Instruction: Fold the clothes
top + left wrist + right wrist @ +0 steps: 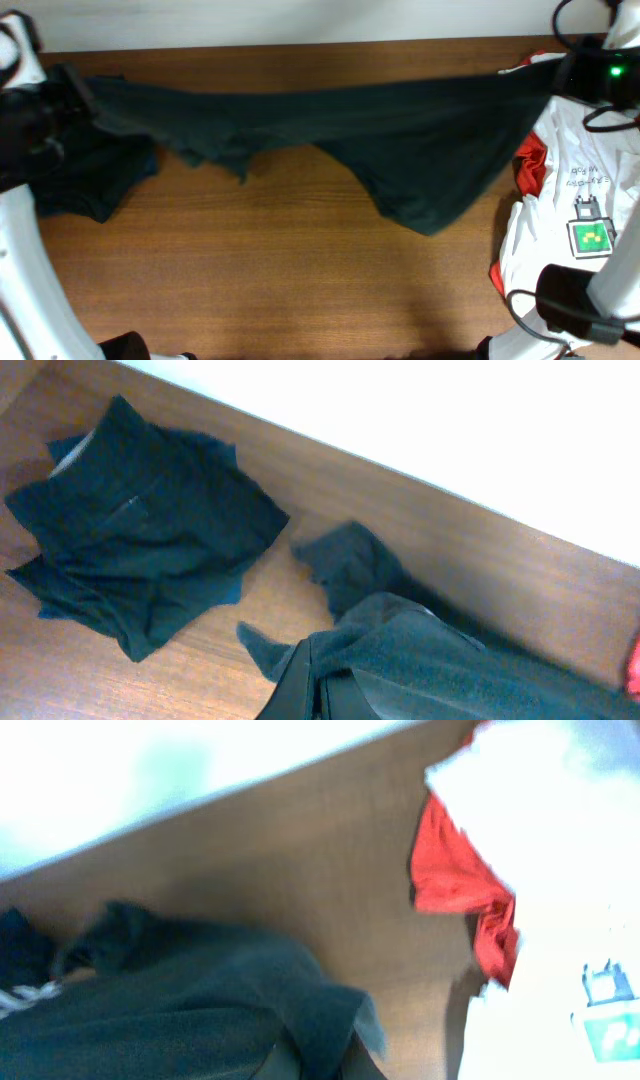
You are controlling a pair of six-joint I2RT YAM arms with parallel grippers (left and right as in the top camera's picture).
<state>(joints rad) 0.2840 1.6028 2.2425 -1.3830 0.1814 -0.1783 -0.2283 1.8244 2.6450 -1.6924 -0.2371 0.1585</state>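
Two pincers are sharing one load. The left pincer point(82, 98) is gripping one end of the dark green garment point(400, 130), and its wrist view is showing cloth bunching right over the fingers. The right pincer point(560, 72) is gripping the opposite end, though its jaws are lying buried under fabric in its own view, so I am judging the grip from the way the cloth is hanging. Between them the garment is stretching as a band along the far side of the counter point(300, 280), with its long axis running left to right. Its top edge is looking fairly taut, while the lower part is sagging toward the near side, deepest right of centre. I cannot tell whether that low lobe is touching the wood. Each arm is sitting at its own end, so neither is nearer the middle. The coming move is likely depending on both ends travelling together with the cloth held up. Just beside the left end, a dark pile point(140, 550) of clothes is lying on the counter. On the right, a white shirt point(585, 165) is covering a red cloth point(528, 165), close enough for the swinging hem to be risking a snag.
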